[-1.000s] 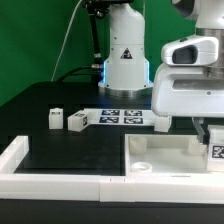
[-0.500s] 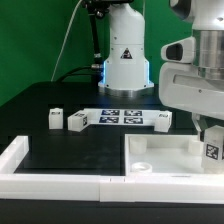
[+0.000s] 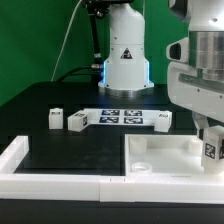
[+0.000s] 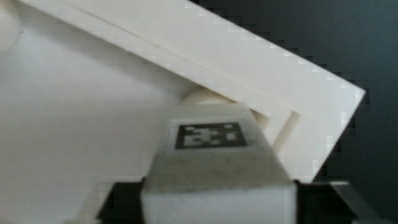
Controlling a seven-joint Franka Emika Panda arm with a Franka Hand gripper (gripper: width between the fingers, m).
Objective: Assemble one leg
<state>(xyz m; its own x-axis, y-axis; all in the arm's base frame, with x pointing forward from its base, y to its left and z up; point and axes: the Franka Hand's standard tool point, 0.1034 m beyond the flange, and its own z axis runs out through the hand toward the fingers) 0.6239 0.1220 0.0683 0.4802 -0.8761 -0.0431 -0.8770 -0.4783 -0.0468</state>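
Wrist view: tool (image 4: 214, 190) grasps the leg (image 4: 215, 140) upright, end pressed to the white square panel (image 4: 89, 130), seemingly to seat it there

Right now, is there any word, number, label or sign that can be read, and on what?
No words or numbers can be read.
Leg in the gripper: square black-and-white marker, a pattern, no text.
Marker board: several such markers, no text.
Robot base: dark triangular sign, too small to read.
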